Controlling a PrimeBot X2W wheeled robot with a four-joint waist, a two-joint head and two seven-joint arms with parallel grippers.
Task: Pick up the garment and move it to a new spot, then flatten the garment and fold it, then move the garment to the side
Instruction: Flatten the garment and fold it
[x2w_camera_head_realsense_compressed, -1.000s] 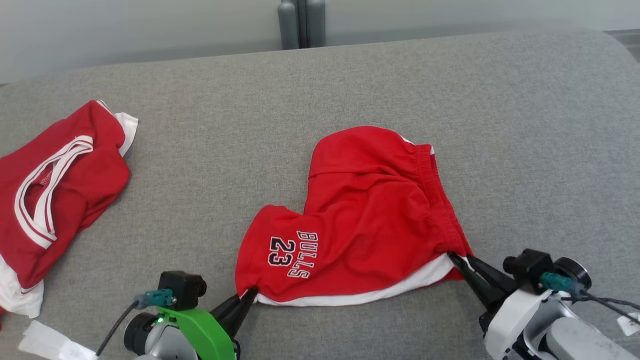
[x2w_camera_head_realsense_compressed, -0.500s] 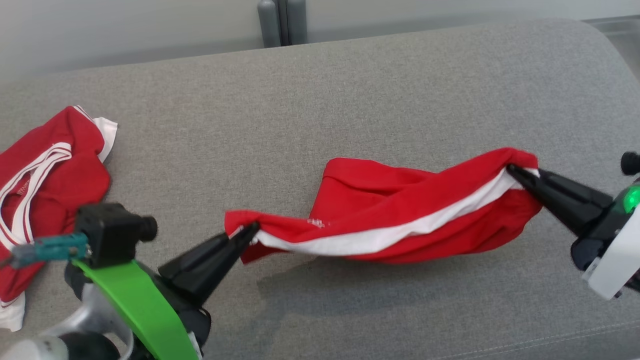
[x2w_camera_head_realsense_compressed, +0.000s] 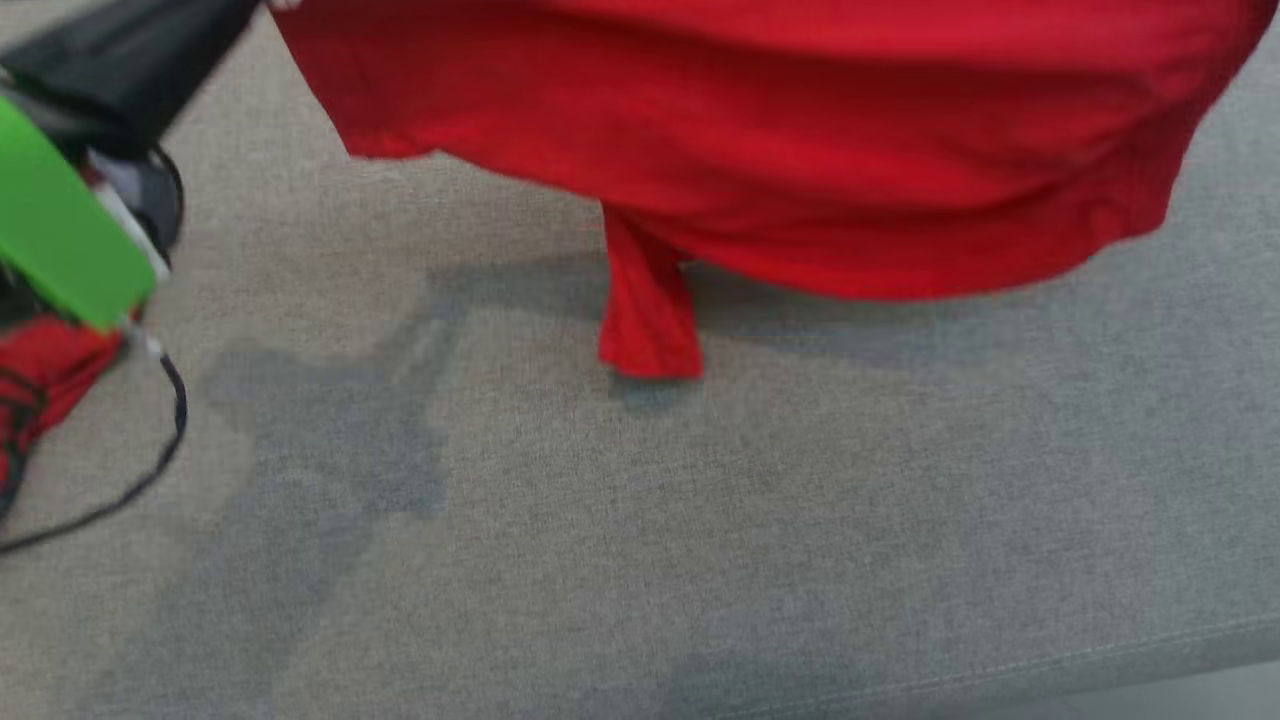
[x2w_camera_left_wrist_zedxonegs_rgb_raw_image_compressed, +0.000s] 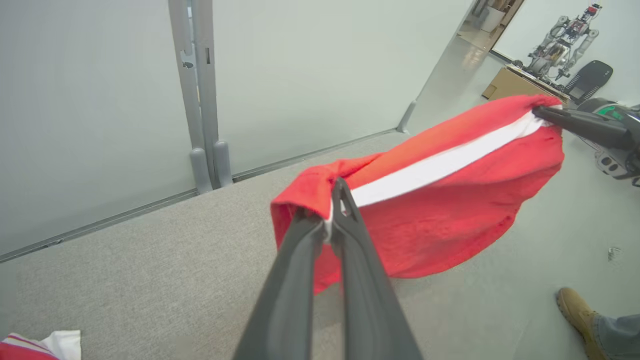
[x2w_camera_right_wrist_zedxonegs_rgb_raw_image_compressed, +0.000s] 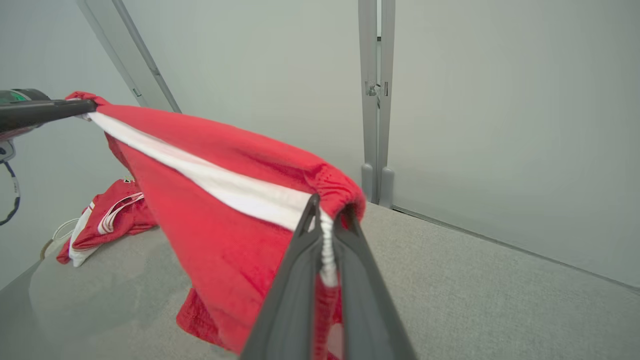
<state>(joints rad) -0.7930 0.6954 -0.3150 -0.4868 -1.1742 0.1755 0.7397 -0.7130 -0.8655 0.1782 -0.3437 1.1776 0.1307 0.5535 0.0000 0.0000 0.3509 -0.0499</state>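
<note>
I hold the garment (x2w_camera_head_realsense_compressed: 760, 130) stretched over the cushion (x2w_camera_head_realsense_compressed: 700, 560). Left gripper (x2w_camera_left_wrist_zedxonegs_rgb_raw_image_compressed: 328, 210) and right gripper (x2w_camera_right_wrist_zedxonegs_rgb_raw_image_compressed: 330, 215) each clamp one end.

A crumpled red-and-white jersey (x2w_camera_right_wrist_zedxonegs_rgb_raw_image_compressed: 100, 225) lies on the grey fabric worktop (x2w_camera_left_wrist_zedxonegs_rgb_raw_image_compressed: 150, 280). A grey post (x2w_camera_left_wrist_zedxonegs_rgb_raw_image_compressed: 205, 100) stands behind the worktop, a tan boot (x2w_camera_left_wrist_zedxonegs_rgb_raw_image_compressed: 575, 311) beside it.

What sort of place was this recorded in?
Probably a robotics lab: pale partition walls, a grey fabric-covered work surface, and another robot standing beyond a cardboard box.
</note>
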